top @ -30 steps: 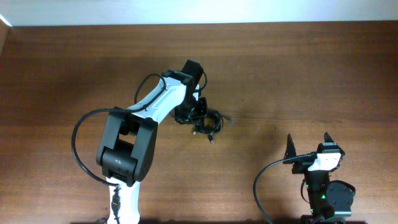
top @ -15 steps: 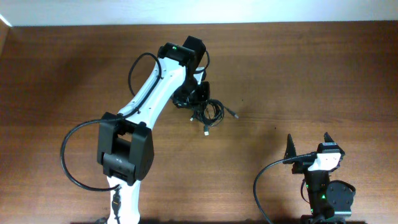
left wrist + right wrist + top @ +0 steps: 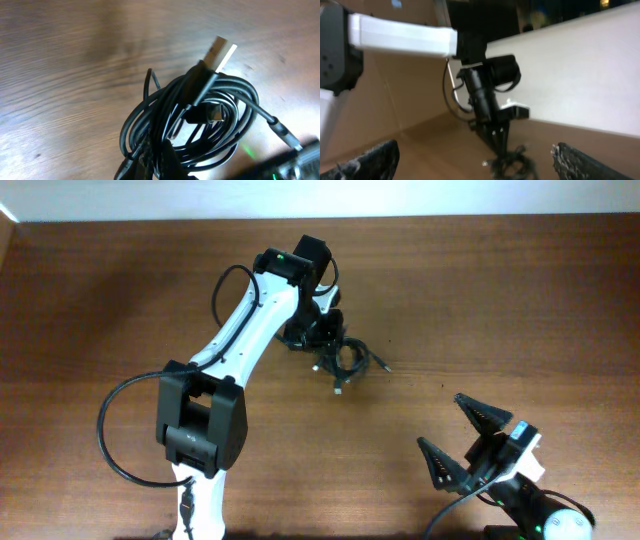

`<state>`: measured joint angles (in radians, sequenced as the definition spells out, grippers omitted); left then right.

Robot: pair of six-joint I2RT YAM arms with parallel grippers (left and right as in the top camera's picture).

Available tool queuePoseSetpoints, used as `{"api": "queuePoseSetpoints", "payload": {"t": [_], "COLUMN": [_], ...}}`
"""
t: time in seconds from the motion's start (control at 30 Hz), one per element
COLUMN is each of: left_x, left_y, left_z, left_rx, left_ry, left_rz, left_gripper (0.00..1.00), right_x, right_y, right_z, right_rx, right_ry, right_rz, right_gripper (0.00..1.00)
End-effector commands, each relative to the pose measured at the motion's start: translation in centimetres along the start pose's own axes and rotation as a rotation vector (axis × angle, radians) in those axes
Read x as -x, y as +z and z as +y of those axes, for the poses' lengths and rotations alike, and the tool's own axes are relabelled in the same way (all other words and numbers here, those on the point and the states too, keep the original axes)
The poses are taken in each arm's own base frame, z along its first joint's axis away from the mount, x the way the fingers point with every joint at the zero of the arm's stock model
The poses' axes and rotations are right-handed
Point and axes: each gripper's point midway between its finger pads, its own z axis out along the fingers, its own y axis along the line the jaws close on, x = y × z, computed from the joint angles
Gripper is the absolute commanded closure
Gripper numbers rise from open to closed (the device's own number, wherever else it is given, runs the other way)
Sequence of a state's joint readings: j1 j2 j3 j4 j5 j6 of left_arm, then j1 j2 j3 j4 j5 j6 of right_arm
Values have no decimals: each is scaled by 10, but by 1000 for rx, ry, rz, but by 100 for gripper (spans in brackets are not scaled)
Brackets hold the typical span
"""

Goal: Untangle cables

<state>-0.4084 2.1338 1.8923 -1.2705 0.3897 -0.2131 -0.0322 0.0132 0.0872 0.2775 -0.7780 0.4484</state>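
Observation:
The cables (image 3: 347,362) are one knotted bundle of thin black cords held up above the brown table, with small plugs sticking out. My left gripper (image 3: 325,345) sits at the bundle's upper left edge, shut on some of its strands. In the left wrist view the cables (image 3: 200,120) fill the frame, a silver USB plug (image 3: 221,50) points up, and the left gripper (image 3: 165,167) pinches strands at the bottom edge. My right gripper (image 3: 462,442) is open and empty, low right, apart from the bundle. In the right wrist view the right gripper (image 3: 477,162) frames the cables (image 3: 512,164), blurred.
The white left arm (image 3: 250,330) reaches from its black base (image 3: 200,425) at the front left up across the table (image 3: 500,300). Its thick black cable (image 3: 120,420) loops out to the left. A pale wall edge (image 3: 320,200) runs along the back.
The right arm has swung out and tilted, so its open gripper now points toward the bundle. The left gripper has risen with the cables.

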Motion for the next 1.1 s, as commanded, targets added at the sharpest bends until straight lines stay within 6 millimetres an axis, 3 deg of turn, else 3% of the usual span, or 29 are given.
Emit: {"api": "queuePoseSetpoints", "payload": {"t": [0.0,0.07,0.13,0.2,0.23,0.3,0.43,0.47,0.5,0.53,0.63,0.8,0.93,1.07], "left_x": [-14,-15,-15,-16,-17,-19,-15,-13,-10,-8,-2,-4,-11,-14], "left_y": [-18,-21,-21,-23,-27,-35,-36,-36,-36,-36,-37,-35,-32,-28], "left_z": [-71,-77,-78,-81,-88,-100,-103,-103,-104,-104,-106,-110,-117,-122], "left_rx": [-413,-456,-456,-479,-530,-608,-621,-621,-619,-620,-623,-621,-615,-600], "left_ry": [341,356,355,340,340,337,195,183,164,144,89,9,-40,-30], "left_rz": [10,7,8,12,13,15,46,42,37,37,32,66,108,113], "left_gripper": [100,100,100,100,100,100,100,100,100,100,100,100,100,100], "right_x": [39,29,21,29,31,32,40,40,38,34,18,9,-2,-17], "right_y": [-3,-23,-42,-32,-15,-5,2,2,1,-2,-17,-19,-18,-8], "right_z": [3,-29,-40,-30,-3,27,30,27,18,5,-21,-29,-37,-54], "right_rx": [-108,-398,-554,-493,-310,-123,-99,-122,-185,-284,-505,-579,-613,-647], "right_ry": [-10,85,118,163,269,391,511,530,579,658,809,956,1018,1070], "right_rz": [40,218,377,410,412,431,413,407,394,379,357,349,375,434], "right_gripper": [2,2,2,2,2,2,1,5,19,24,19,14,23,26]}}
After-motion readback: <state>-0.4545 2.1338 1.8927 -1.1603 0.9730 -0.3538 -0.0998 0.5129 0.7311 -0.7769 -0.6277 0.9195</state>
